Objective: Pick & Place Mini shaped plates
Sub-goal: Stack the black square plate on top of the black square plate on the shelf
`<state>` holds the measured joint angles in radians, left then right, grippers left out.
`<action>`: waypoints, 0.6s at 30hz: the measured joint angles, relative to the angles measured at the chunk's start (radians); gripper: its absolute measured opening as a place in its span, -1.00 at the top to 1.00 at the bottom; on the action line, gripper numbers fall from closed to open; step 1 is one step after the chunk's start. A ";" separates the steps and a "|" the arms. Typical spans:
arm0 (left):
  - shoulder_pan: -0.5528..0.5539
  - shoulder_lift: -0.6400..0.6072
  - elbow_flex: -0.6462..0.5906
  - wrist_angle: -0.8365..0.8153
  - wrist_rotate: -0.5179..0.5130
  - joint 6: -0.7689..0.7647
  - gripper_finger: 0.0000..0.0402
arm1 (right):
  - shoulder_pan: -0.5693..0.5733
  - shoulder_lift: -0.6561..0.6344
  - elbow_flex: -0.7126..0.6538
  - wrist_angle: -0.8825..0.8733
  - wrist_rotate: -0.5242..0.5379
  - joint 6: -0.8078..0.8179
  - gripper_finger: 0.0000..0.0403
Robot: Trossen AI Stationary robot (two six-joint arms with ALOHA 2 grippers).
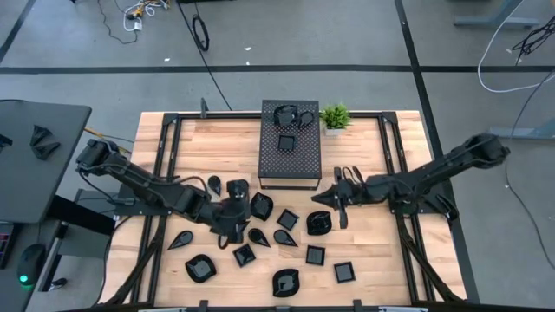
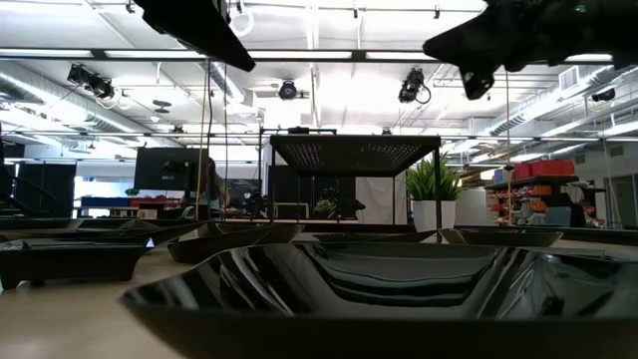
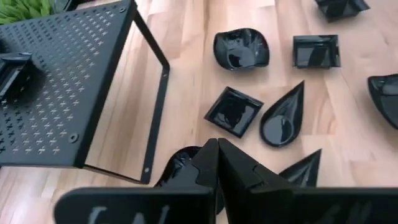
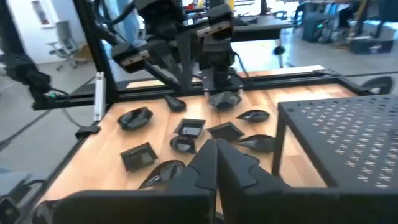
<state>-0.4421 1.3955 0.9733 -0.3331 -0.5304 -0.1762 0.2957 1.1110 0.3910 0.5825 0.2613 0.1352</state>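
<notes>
Several small glossy black mini plates (image 1: 315, 255), square, teardrop and rounded, lie flat on the wooden table; a few more sit on top of the black perforated box (image 1: 290, 165). My left gripper (image 1: 235, 220) hangs over the left-centre plates, shut and holding nothing. The right wrist view shows that gripper (image 4: 219, 87) slanting down with nothing at its tips. My right gripper (image 1: 339, 206) is shut and holds nothing, above the table just right of a rounded plate (image 1: 319, 223). Its fingers (image 4: 205, 163) point toward the scattered plates. My left gripper has nothing between the two fingers, coming from above at a slant. The fingers themselves hide most of a rounded mini plate in the left wrist view. The plate lies on the table, well below the fingertips (image 4: 219, 92).
The perforated box (image 3: 56, 93) stands on thin legs at the table's far middle, with a small green potted plant (image 1: 335, 117) beside it. Black frame rails (image 1: 165, 147) run along the table's left and right sides. A large plate (image 2: 339, 289) fills the low view's foreground.
</notes>
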 joint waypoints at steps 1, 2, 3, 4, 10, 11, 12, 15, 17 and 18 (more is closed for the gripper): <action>-0.003 0.010 0.000 0.010 0.001 -0.006 0.93 | 0.010 0.000 0.000 0.000 0.024 -0.004 0.97; -0.006 0.019 0.000 0.013 0.008 -0.015 0.93 | 0.018 0.000 0.000 0.000 0.042 -0.010 0.96; -0.008 0.031 0.000 0.007 0.018 -0.022 0.93 | 0.022 0.000 0.000 0.000 0.052 -0.012 0.96; -0.008 0.044 -0.001 0.008 0.031 -0.031 0.93 | 0.024 0.000 0.000 0.001 0.059 -0.013 0.96; -0.007 0.159 -0.001 0.062 0.126 -0.088 0.93 | 0.025 0.000 0.000 -0.002 0.064 -0.034 0.96; -0.007 0.177 -0.001 0.062 0.136 -0.093 0.93 | 0.025 0.000 0.000 -0.001 0.064 -0.040 0.96; -0.007 0.192 -0.001 0.072 0.145 -0.101 0.93 | 0.025 0.000 0.000 -0.001 0.064 -0.042 0.96; 0.001 0.222 -0.001 0.091 0.202 -0.103 0.86 | 0.025 0.001 0.000 -0.001 0.064 -0.042 0.96; 0.010 0.230 -0.001 0.102 0.243 -0.100 0.74 | 0.025 0.001 0.000 -0.003 0.064 -0.043 0.96; 0.014 0.234 -0.001 0.098 0.255 -0.088 0.67 | 0.025 0.001 0.000 -0.002 0.064 -0.046 0.96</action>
<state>-0.4280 1.6293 0.9726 -0.2351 -0.2753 -0.2642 0.3202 1.1118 0.3908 0.5800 0.3252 0.0893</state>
